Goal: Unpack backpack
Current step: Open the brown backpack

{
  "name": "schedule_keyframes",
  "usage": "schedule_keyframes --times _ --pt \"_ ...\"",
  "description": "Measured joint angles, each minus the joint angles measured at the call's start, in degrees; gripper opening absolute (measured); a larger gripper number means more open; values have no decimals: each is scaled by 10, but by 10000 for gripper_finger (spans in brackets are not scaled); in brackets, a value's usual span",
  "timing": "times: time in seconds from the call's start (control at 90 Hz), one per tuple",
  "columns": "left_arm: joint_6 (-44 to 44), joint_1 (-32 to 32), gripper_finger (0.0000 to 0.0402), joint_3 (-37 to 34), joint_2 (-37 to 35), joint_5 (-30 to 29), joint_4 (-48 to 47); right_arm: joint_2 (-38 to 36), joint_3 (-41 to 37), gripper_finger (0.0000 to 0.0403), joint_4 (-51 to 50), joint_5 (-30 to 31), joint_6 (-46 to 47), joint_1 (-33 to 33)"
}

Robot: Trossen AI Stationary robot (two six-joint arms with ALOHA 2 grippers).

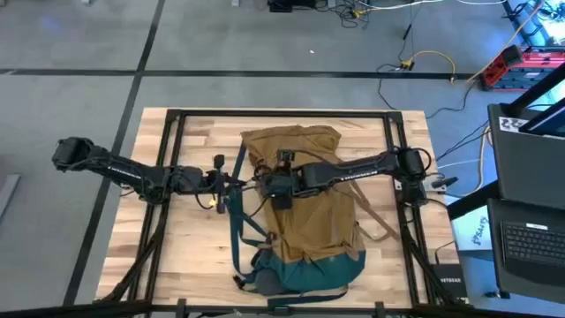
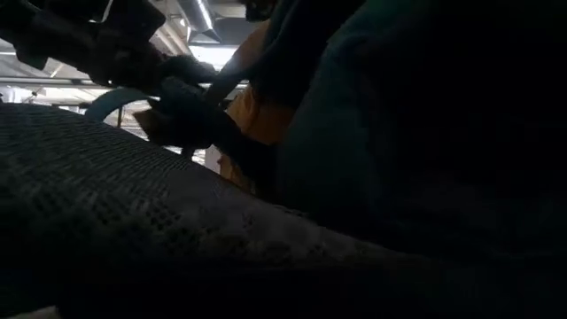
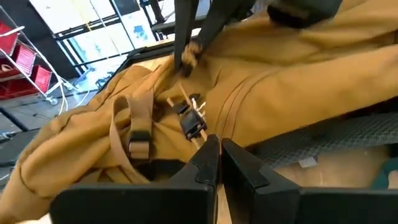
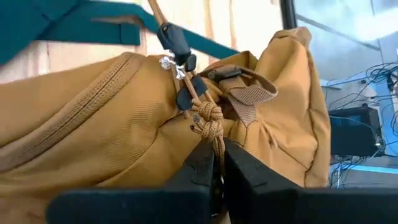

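Grey concrete floor with dark tape lines is surrounding a pale butcher-block wooden table (image 1: 190, 234) fitted with a black metal frame; cables and a red rack are lying beyond its far right corner. Large soft tan-brown fabric backpack (image 1: 305, 208) with a dark teal-green base is lying flat at table centre, base toward the near edge, top toward the far edge. Teal straps (image 1: 237, 231) are trailing off its left side onto the wood.

Left gripper (image 1: 231, 183) is reaching in from the left and sitting at the pack's left edge, upper half. In its wrist view, left gripper (image 3: 219, 155) is showing fingers drawn nearly together on a thin tan cord (image 3: 198, 138) carrying a small black toggle (image 3: 193, 124); whether the cord is actually pinched, cannot tell.

Right gripper (image 1: 262, 184) is reaching in from the right across the pack, tip just beside the left gripper. In its wrist view, right gripper (image 4: 214, 163) is clamping its fingers onto a knotted tan-brown drawstring cord (image 4: 208, 121), which is running up through black cord locks (image 4: 186, 93).

Low view is mostly being blocked by dark fabric; a sliver of tan pack and one dark arm are showing against ceiling lights.
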Motion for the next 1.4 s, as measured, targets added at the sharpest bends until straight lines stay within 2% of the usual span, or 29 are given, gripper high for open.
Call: schedule_keyframes --times 0.356,0.678,1.011,1.189,1.278,1.4 --pt "10 0 0 -1 0 -1 -2 -13 0 18 -5 4 1 15" --pt "19 2 0 -1 0 -35 -21 -16 0 29 -56 20 15 20" --pt "19 2 0 -2 1 -36 -17 -18 0 75 -69 26 46 35" --pt "31 0 1 -2 -4 -36 -21 -18 0 87 -57 14 49 35" --pt "44 -7 14 -2 -13 -32 -33 -18 0 87 -54 11 53 35" --pt "42 -25 54 -2 -24 -27 -58 -18 0 88 -54 9 60 34"
